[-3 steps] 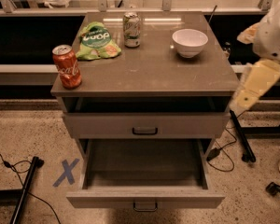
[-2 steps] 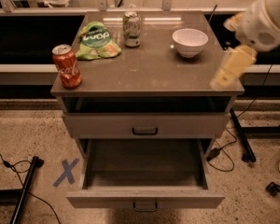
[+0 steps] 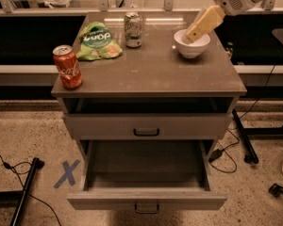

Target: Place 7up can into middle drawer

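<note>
The 7up can [image 3: 133,29] stands upright at the back middle of the cabinet top [image 3: 151,74], next to a green bag. The middle drawer [image 3: 146,200] is pulled out towards me and its inside is bare. My gripper [image 3: 198,29] hangs from the white arm at the top right. It sits above the white bowl, to the right of the can and well apart from it. It holds nothing that I can see.
A red Coca-Cola can [image 3: 67,68] stands at the front left corner of the top. A green chip bag [image 3: 98,40] lies left of the 7up can. A white bowl [image 3: 192,44] sits at the back right. The upper drawer [image 3: 146,126] is closed. Cables and stand legs lie on the floor on both sides.
My arm has swung up and to the left, from beside the cabinet's right edge to over the white bowl. The cans and the drawer have not moved.
</note>
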`<action>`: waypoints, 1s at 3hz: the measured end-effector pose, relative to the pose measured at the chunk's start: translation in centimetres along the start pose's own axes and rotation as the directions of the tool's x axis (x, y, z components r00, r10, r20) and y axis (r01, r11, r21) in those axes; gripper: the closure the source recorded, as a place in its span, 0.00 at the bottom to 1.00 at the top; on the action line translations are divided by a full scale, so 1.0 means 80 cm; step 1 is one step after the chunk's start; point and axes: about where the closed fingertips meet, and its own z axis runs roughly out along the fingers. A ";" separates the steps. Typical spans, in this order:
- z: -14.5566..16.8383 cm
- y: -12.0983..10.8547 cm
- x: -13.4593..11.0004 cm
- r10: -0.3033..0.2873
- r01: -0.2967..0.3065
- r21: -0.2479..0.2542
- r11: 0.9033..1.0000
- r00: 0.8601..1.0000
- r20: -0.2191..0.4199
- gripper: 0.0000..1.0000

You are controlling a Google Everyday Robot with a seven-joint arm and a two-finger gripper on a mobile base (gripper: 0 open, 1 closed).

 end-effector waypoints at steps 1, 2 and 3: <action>0.038 -0.041 -0.015 0.078 -0.084 0.076 0.994 0.994 0.080 0.00; 0.035 -0.063 -0.026 0.085 -0.102 0.141 0.985 0.989 0.120 0.00; 0.039 -0.064 -0.029 0.086 -0.105 0.142 0.984 0.987 0.137 0.00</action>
